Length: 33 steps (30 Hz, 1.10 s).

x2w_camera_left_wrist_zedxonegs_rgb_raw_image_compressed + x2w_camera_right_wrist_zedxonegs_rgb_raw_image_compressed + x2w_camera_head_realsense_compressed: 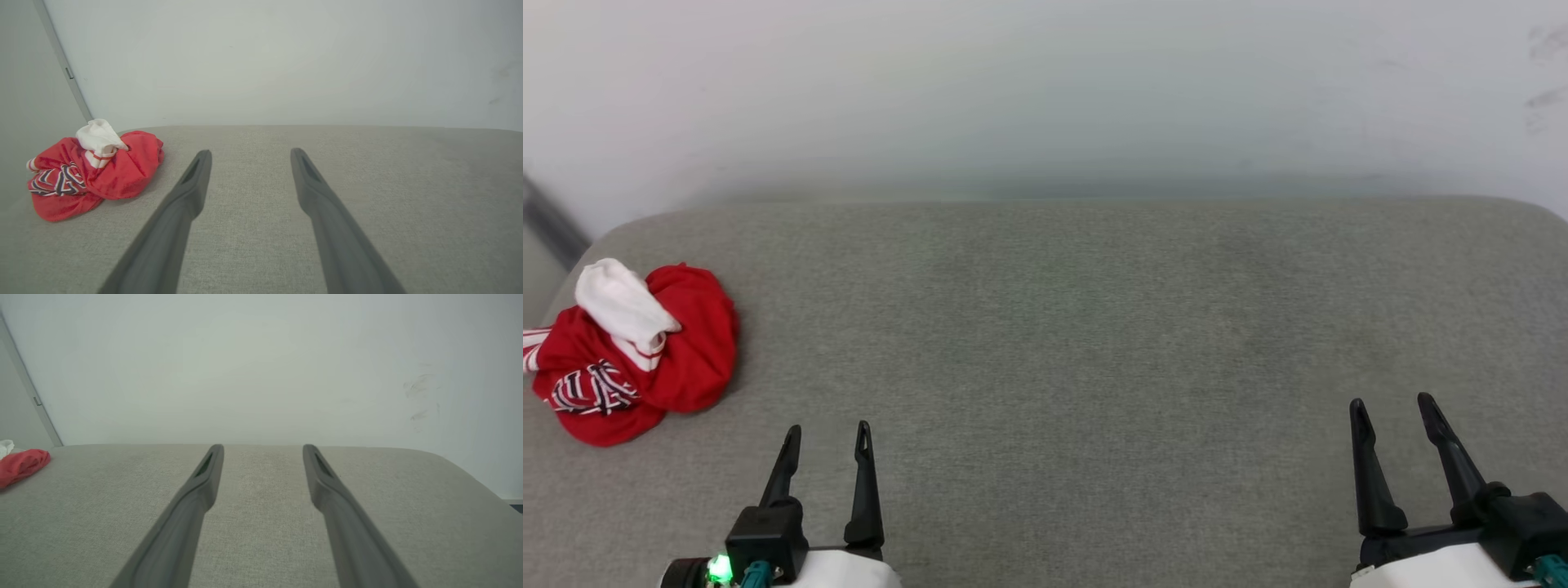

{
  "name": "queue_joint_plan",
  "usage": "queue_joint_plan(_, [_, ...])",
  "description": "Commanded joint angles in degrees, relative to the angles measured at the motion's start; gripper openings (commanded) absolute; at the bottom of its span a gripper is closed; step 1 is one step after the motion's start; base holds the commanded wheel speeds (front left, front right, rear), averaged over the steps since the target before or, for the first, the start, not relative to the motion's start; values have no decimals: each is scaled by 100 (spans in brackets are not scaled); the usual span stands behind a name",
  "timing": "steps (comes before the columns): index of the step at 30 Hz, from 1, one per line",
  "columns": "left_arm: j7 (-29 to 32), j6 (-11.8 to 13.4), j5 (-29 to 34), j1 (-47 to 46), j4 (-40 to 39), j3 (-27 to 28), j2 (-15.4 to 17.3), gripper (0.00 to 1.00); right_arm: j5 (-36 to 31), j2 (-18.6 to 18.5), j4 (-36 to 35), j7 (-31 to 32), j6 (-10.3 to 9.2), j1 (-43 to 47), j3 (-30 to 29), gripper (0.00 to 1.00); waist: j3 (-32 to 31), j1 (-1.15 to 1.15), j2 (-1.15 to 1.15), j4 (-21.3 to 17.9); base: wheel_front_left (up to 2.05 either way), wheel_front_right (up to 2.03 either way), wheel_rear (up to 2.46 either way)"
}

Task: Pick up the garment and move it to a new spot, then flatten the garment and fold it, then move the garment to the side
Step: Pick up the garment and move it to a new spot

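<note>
Nearest, over the near side of the grey fabric cushion [1045, 327]: left gripper [827, 427], two long dark fingers spread wide with bare fabric between them, holding nothing, tips pointing toward the far edge. Small green light [719, 569] glowing at its wrist. Toward the near-right part of the cushion, well apart from its partner: right gripper [1390, 399], likewise spread wide and empty, fingers pointing the same way. Off by the left edge, close to the far-left rounded corner: the garment [645, 359], crumpled into a loose red heap, resting on the fabric and well clear of both grippers. On top of the heap, a white sleeve [621, 306] with a thin red stripe; on the near-left part, a bunched patch of black, white-outlined lettering [592, 390], too folded to read; at the very left edge, a bit of red-and-white striped trim. Same heap ahead and to the left of the open fingers in the left wrist view [122, 171], and far off at the left border of the right wrist view [22, 465], partly cut off. Beyond the far edge, a plain pale wall [1045, 82], faint dark scuffs toward its right. Past the far-left corner, a slanting grey strip [551, 220] on the wall.
</note>
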Motion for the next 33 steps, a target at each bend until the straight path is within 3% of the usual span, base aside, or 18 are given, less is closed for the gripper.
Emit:
queue_joint_plan(1, [-18,16,30,-33,-31,36,-5,100,-18,5,-30,-14,-2,92,11,100,-3,0,0,94,0,0,0])
queue_joint_plan(33, [-17,224,-203,153,-82,569,-6,100,-396,5,-184,-14,-3,236,177,100,-42,0,0,2539,0,0,0])
